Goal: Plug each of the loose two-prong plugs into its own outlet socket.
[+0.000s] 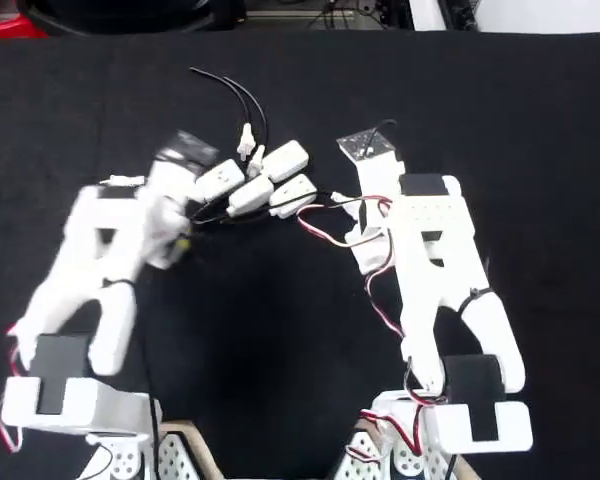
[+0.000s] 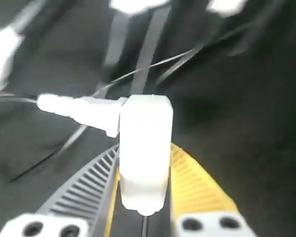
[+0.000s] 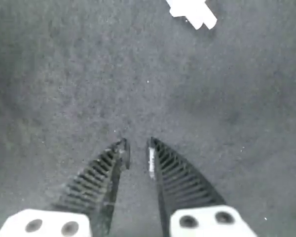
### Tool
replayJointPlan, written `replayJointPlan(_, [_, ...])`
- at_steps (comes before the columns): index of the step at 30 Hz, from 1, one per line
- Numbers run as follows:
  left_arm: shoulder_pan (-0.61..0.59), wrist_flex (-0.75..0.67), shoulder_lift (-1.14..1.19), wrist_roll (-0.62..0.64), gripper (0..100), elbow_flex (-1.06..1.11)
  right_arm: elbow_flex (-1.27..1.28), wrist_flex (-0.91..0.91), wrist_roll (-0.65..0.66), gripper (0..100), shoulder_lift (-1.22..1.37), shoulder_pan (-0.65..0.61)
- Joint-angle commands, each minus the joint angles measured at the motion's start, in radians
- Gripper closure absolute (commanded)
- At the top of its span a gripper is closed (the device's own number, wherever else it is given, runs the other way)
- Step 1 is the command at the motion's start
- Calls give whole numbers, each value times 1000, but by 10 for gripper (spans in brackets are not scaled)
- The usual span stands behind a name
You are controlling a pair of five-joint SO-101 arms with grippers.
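Left gripper (image 2: 145,150) apparently around socket (image 2: 145,129)

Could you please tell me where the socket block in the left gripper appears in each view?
High view: socket block, likely between the left gripper's fingers.
Left wrist view: the block centre, between the fingers.
Right wrist view: a white piece, unmatchable.
Shared: black table.
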Motion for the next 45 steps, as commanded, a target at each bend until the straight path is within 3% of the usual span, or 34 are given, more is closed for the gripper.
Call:
replayJointPlan(1, [-163,106,-2,-167,960,-163,-7,-15,-8,938,-12,8])
replayJointPlan(7, [-288,112,2,-420,955,-159,-7,-15,-8,938,-8,8])
replayJointPlan(11, [-286,-18,2,-508,927,-31,-7,-9,-8,935,-12,11])
replayJointPlan(15, [-315,-250,-11,-416,728,56,-8,0,-72,934,-12,12])
replayJointPlan(17, [-328,-290,-11,-387,709,42,-8,0,-77,920,-12,11])
replayJointPlan(22, [-395,-180,-14,-382,708,-139,-8,0,-78,895,-4,11])
replayJointPlan(28, [-473,267,-66,-342,708,-608,-8,-6,-78,895,-4,9])
replayJointPlan(32, [-312,410,-63,-238,708,-811,-8,-6,-78,895,-4,9])
replayJointPlan(38, [-7,296,184,-186,708,-857,1,-6,-107,894,-2,15])
replayJointPlan(45, [107,238,568,-187,707,-1052,7,-8,-112,894,-2,14])
